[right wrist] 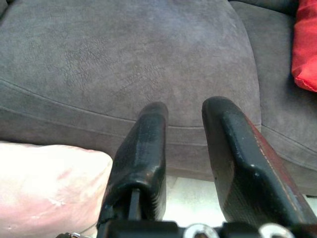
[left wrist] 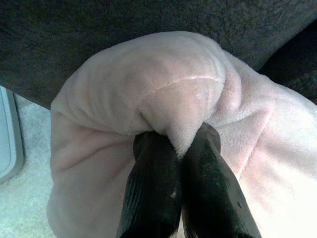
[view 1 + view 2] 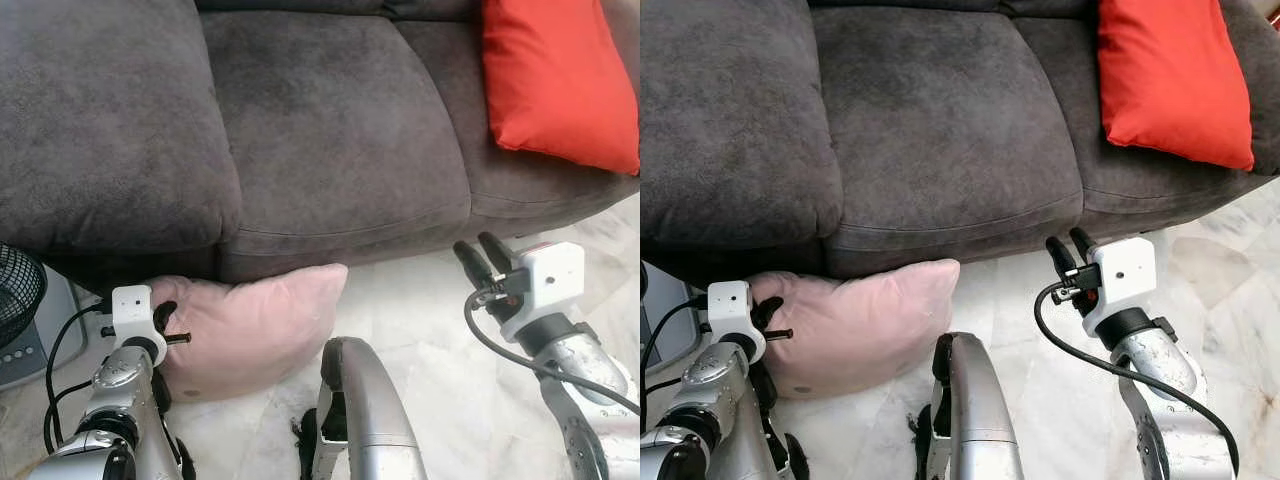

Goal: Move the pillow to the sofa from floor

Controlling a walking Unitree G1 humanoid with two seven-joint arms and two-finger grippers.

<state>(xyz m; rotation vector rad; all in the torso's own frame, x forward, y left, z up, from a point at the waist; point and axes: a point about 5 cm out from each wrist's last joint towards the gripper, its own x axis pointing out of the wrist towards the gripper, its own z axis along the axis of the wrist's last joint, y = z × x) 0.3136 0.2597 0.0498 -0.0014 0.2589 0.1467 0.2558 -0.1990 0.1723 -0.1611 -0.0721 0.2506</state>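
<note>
Pillow (image 3: 250, 325) lies lengthwise along sofa (image 3: 300, 130) base; left gripper (image 2: 181, 148) pinches corner.

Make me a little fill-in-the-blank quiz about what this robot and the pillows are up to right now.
1. The left gripper is shut on a fold of the ____ pillow.
2. That pillow lies on the ____, against the sofa base.
3. The red pillow rests on the ____.
4. The right gripper hangs ____, holding nothing.

Missing words: pink; floor; sofa; open
</note>
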